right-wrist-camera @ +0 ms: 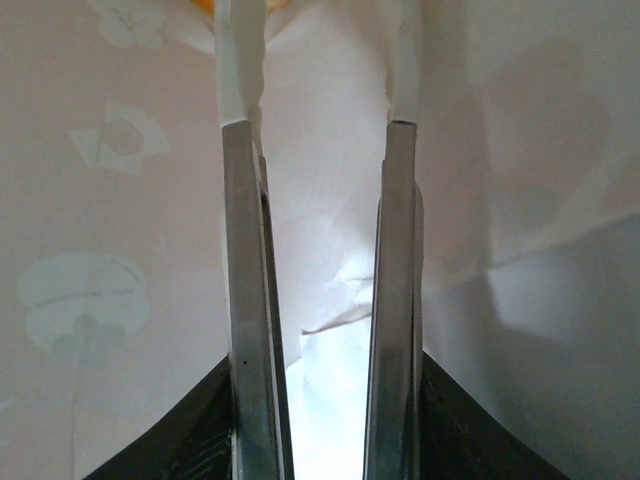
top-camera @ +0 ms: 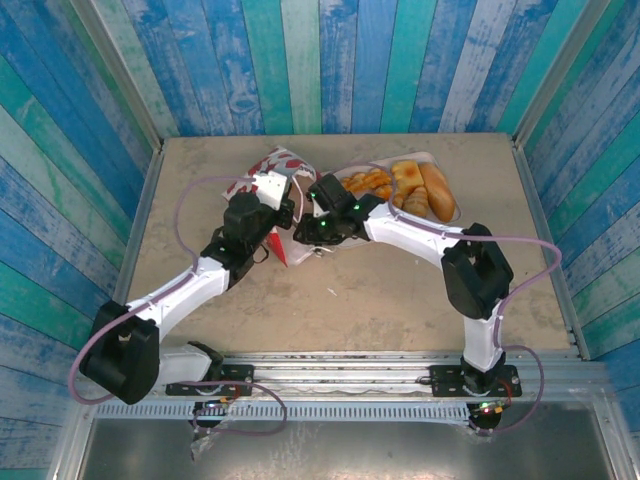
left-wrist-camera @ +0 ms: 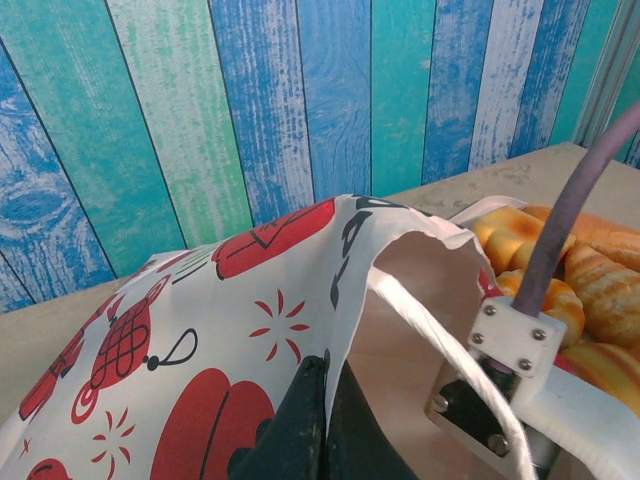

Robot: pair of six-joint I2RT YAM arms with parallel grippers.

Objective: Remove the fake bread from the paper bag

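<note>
The paper bag (top-camera: 268, 172), white with red marks, lies tilted at the back of the table, with its mouth toward the tray. My left gripper (left-wrist-camera: 328, 368) is shut on the bag's rim (left-wrist-camera: 345, 300) and holds the mouth open; from above it (top-camera: 274, 203) sits at the bag's near side. My right gripper (right-wrist-camera: 325, 400) is partly open, and its two metal fingers stand apart and reach into the bag's pale inside. A sliver of orange (right-wrist-camera: 235, 4) shows past the finger tips. Several pieces of fake bread (top-camera: 405, 185) lie on the white tray (left-wrist-camera: 470, 212), and the bread (left-wrist-camera: 590, 285) sits just beyond the bag's mouth.
A white cord handle (left-wrist-camera: 440, 335) hangs across the bag's mouth. The right arm (top-camera: 400, 230) crosses the middle of the table toward the bag. Painted plank walls (top-camera: 330, 60) close in the back and sides. Bare tabletop (top-camera: 370, 300) lies in front.
</note>
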